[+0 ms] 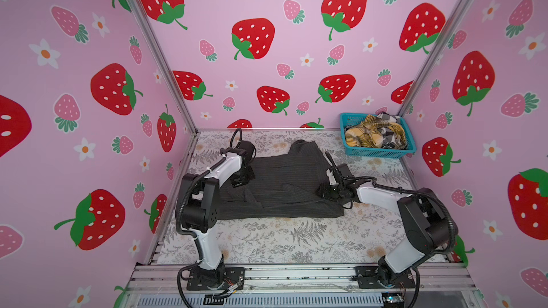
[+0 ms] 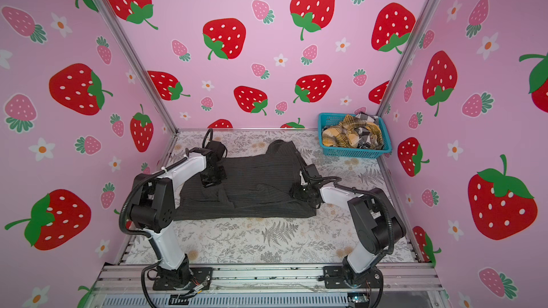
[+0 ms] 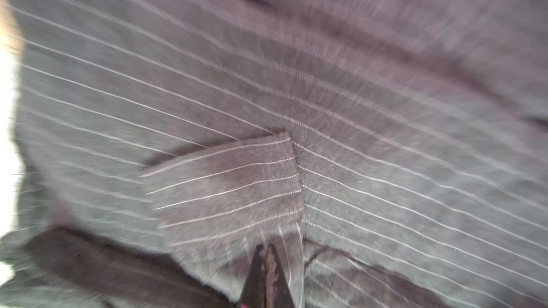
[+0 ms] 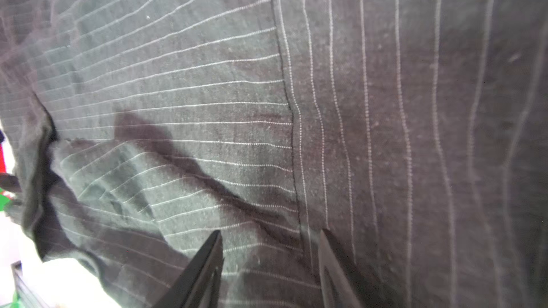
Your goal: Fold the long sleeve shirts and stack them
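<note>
Fingers (image 3: 253, 282) of the left gripper (image 3: 264, 247) pinch shut on a sleeve fold of the striped shirt (image 1: 284, 185), spread across the table (image 1: 296, 244); right gripper (image 4: 271, 245) stands open over it, holding nothing, while yellow shirt (image 1: 366, 136) and checked shirt (image 1: 389, 141) sit crumpled in the basket (image 1: 379, 153)

- Shirt (image 3: 385, 173): smearing with motion blur in the left wrist view and running past its top, right and bottom edges. In both top views the left arm (image 1: 207, 179) is covering its left side.
- Left hand (image 3: 266, 247): showing only its tips, pressed together. Blur is hiding whether cloth is pinched.
- Right hand (image 4: 270, 232): fingers running off the frame edge.
- Checked shirt (image 1: 389, 141): lying mostly buried under the plaid shirt (image 1: 366, 136), with the basket (image 1: 376, 153) wall hiding the lower folds.
</note>
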`<state>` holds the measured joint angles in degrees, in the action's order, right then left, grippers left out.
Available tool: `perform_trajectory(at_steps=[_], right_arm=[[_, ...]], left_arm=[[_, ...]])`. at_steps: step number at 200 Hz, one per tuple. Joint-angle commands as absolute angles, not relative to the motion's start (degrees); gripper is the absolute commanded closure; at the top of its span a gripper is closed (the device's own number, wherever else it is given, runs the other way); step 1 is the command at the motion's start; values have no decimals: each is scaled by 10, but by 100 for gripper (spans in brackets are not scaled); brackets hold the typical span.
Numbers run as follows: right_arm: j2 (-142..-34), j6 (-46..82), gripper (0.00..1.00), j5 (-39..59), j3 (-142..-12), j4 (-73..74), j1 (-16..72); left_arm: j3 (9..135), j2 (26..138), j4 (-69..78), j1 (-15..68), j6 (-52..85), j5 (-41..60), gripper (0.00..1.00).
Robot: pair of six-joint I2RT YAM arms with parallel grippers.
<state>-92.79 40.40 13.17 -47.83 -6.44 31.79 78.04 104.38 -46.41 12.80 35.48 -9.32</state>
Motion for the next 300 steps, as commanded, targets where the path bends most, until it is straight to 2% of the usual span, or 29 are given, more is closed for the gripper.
perform_trajectory(at_steps=[1,15,29,35,48,60,115,145,158,168,179,191,207,228,247,274,300], right_arm=[[-882,376,41,106,-496,-104,316],[-867,370,41,99,-498,-118,316],[-857,370,41,93,-494,-125,316],[-855,371,41,91,-493,-126,316],[-853,375,42,88,-489,-127,315],[-853,378,42,87,-488,-127,316],[-859,381,44,97,-489,-124,315],[-860,381,44,97,-484,-125,316],[-859,382,44,95,-481,-126,315],[-857,382,44,95,-480,-127,313],[-856,381,44,95,-480,-129,312],[-854,381,44,95,-480,-129,310],[-854,382,45,95,-481,-130,309],[-856,385,45,96,-483,-128,306],[-857,385,46,97,-484,-128,304],[-854,383,47,97,-483,-133,300],[-848,382,47,97,-483,-136,297]], left_arm=[[765,983,-434,125,348,-136,100],[776,990,-446,121,340,-97,100],[824,1038,-509,130,333,-91,70],[842,1058,-530,138,330,-99,62],[861,1090,-554,151,328,-111,53],[862,1108,-559,156,334,-108,52],[844,1140,-552,161,348,-98,61],[844,1148,-535,161,345,-92,86],[850,1158,-539,160,343,-87,90],[855,1163,-547,161,342,-87,87],[856,1164,-557,161,345,-95,71],[850,1157,-561,161,346,-102,59],[843,1152,-566,161,345,-109,57],[833,1156,-559,161,343,-101,71],[827,1158,-551,161,347,-97,100],[826,1149,-538,161,346,-92,100],[831,1109,-536,160,350,-137,100]])
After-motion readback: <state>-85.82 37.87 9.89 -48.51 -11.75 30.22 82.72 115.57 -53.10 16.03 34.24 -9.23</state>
